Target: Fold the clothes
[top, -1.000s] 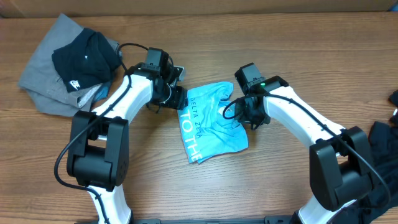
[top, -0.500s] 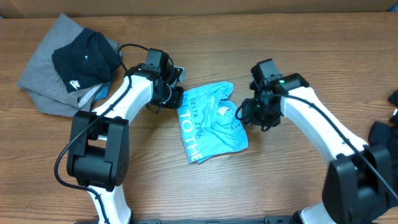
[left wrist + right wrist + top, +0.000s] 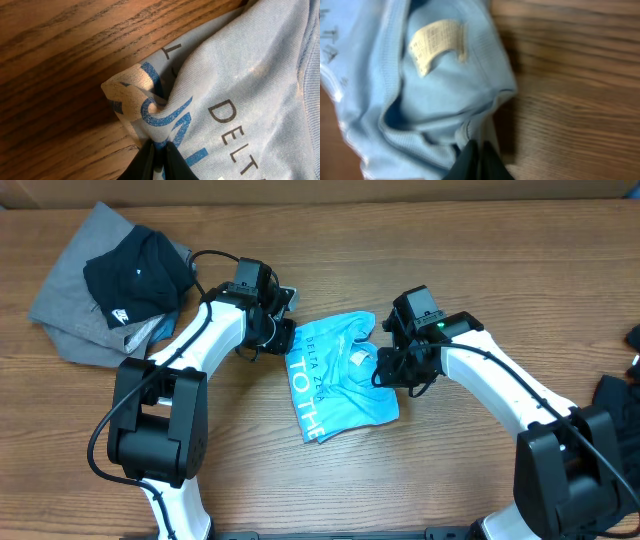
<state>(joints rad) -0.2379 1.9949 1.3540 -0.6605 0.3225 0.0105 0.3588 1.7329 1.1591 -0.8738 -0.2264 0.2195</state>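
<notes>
Table (image 3: 450,240): brown wood grain, filling every view.
Pile, upper left of overhead: a grey shirt (image 3: 65,320) lies crumpled with a black shirt (image 3: 135,270) bunched on top. Both are well apart from the right arm.
Left gripper (image 3: 158,159): the jaws are clenched on the upper left corner of the blue shirt (image 3: 340,380). At the bottom of the wrist view the fingertips pinch a raised fold of printed cloth.
Cloth at the left jaws: the pinched corner stands up in a small peak, and the dark lettering (image 3: 235,131) runs off to the right of it.
Blue shirt, place: centre of the overhead view, between the two arms. It is a rumpled, roughly folded rectangle with its white print along the left edge.
Handling: probably light, soft and limp knit. It should drape and wrinkle rather than hold a shape, and drag on the wood instead of sliding cleanly. It seems in no danger of breaking, though a thin pinch could slip.
Where to hold: likely best at corners and hems, taking all layers so that none peels away. The ribbed collar looks firmer.
Right gripper (image 3: 477,160): the jaws are closed tight at the shirt's upper right edge. A ridge of hem runs down into the fingertips, so they appear to nip it.
Cloth at the right jaws: the open neckline and its pale label (image 3: 436,44) lie above and left of the fingertips. Bare wood is just to the right.
Right edge of overhead: a dark cloth (image 3: 620,405) is partly cut off and untouched.
</notes>
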